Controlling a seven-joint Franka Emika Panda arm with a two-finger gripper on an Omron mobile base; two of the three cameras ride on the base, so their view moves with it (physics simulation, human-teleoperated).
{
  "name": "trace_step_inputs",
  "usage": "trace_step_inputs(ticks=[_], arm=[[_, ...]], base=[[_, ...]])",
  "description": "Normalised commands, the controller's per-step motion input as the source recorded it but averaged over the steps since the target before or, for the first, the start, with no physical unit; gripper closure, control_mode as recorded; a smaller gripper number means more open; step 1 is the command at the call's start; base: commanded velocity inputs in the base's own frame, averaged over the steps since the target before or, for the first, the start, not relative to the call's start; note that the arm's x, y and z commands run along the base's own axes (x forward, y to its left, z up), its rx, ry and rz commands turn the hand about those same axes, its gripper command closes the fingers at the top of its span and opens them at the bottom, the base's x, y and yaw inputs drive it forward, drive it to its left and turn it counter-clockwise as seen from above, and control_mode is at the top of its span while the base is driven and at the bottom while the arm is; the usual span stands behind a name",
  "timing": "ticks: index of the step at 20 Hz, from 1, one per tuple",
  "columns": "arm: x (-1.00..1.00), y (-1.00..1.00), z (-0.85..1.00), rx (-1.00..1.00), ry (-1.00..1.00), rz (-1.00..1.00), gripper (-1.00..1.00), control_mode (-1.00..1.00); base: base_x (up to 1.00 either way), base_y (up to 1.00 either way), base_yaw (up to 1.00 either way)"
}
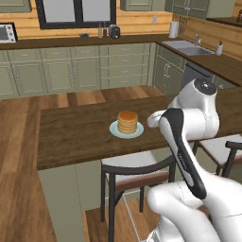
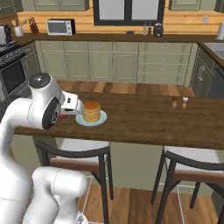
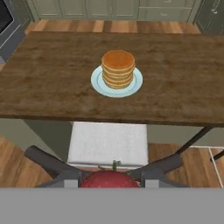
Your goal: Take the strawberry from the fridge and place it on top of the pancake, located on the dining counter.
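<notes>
So here's my claw (image 3: 111, 180) at the bottom middle of the hand view, pinching the strawberry (image 3: 109, 179) between its two tips. You can see the red top of the berry with its little green stem poking up, right at the lower edge of the frame.

The pancake (image 3: 118, 68) stack sits on its pale plate (image 3: 97, 83) in the upper middle of that view, well apart from the berry. It's on the dark wooden worktop (image 3: 52, 87), and between berry and stack there's the near edge of the worktop and the pale seat of a chair (image 3: 108, 143).

From the right base view, my claw (image 2: 65, 114) is at the left of the frame, just beside the plate's left side, with a bit of red showing under my wrist. The pancake (image 2: 92, 111) is just right of it. Two little shakers (image 2: 180, 103) stand further right on the same worktop.

In the left base view the pancake (image 1: 127, 122) is dead centre, and my arm (image 1: 189, 142) comes up from the lower right.
</notes>
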Motion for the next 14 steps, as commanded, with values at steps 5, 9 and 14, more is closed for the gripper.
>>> trace_step_inputs(ticks=[5,9,14], arm=[[1.00,0.28,0.26,-0.01,0.04,0.08,1.00,-1.00],[1.00,0.01,-0.01,-0.06,0.13,-0.03,1.00,-1.00],[1.00,0.17,-0.14,-0.09,0.23,-0.11,1.00,-1.00]], base=[[0.00,0.00,0.00],[0.00,0.00,0.00],[0.00,0.00,0.00]])
